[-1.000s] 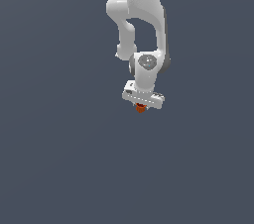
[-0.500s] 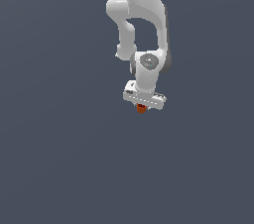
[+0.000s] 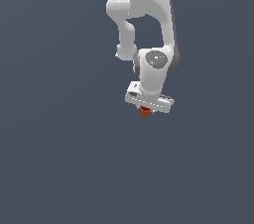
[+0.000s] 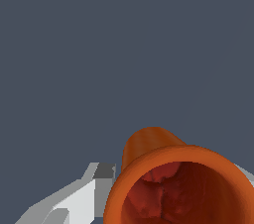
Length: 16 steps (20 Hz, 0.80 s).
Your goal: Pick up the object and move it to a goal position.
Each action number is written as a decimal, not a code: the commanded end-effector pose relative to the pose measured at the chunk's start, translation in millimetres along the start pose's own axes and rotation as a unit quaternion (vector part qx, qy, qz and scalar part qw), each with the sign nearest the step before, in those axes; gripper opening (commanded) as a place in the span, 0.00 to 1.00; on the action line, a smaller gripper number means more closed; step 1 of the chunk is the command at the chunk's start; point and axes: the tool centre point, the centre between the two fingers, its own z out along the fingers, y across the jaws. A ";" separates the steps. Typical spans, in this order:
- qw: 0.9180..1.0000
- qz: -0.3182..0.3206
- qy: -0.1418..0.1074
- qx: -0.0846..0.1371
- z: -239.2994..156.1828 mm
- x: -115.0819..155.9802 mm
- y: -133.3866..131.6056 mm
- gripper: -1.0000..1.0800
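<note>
The object (image 3: pixel 145 112) is a tiny orange-red lump with a darker rim, hanging just under the white gripper bar in the exterior view. My gripper (image 3: pixel 145 110) points down and is shut on it, high above the grey floor. In the wrist view the object (image 4: pixel 173 178) fills the near part of the frame as an orange, cup-like shape with a dark red hollow. One grey-white finger (image 4: pixel 74 200) presses against its side. The other finger is mostly hidden behind it.
The white arm (image 3: pixel 149 10) reaches down from the top of the exterior view. A plain dark grey floor (image 3: pixel 59 168) lies all around. No other object and no goal marker show.
The arm and gripper, still holding the object, have shifted slightly towards the exterior view's right. The grip looks the same.
</note>
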 end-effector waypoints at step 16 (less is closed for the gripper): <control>1.000 0.000 0.000 0.000 -83.6 82.5 -56.4 0.00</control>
